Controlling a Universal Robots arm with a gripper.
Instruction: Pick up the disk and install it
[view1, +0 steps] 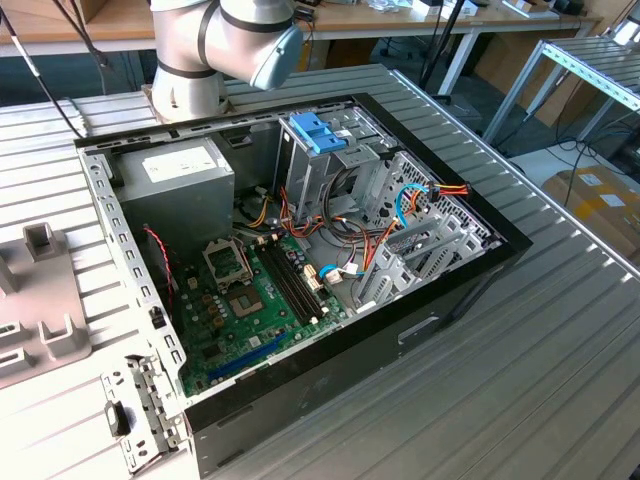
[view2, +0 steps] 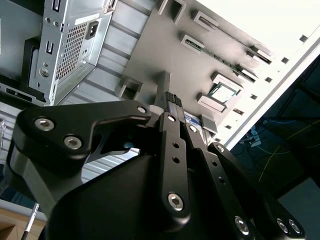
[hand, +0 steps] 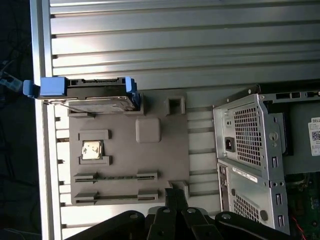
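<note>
Dark-grey flat rectangular hard disk in a light-blue plastic carrier (hand: 95, 94), set at one end of a grey moulded plastic tray (hand: 150, 160), ribbed metal table (hand: 175, 45) beneath, black two-finger gripper (hand: 175, 190) closed and empty high above the tray, well apart from the disk, open metal computer case (hand: 250, 145) beside the tray

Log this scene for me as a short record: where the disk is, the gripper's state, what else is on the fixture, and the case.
disk: in its blue carrier, standing on edge at one end of the grey fixture plate, not gripped
gripper: shut, empty, high above the plate
also on plate: processor chip in a pocket
computer case: open, on the slatted table
</note>
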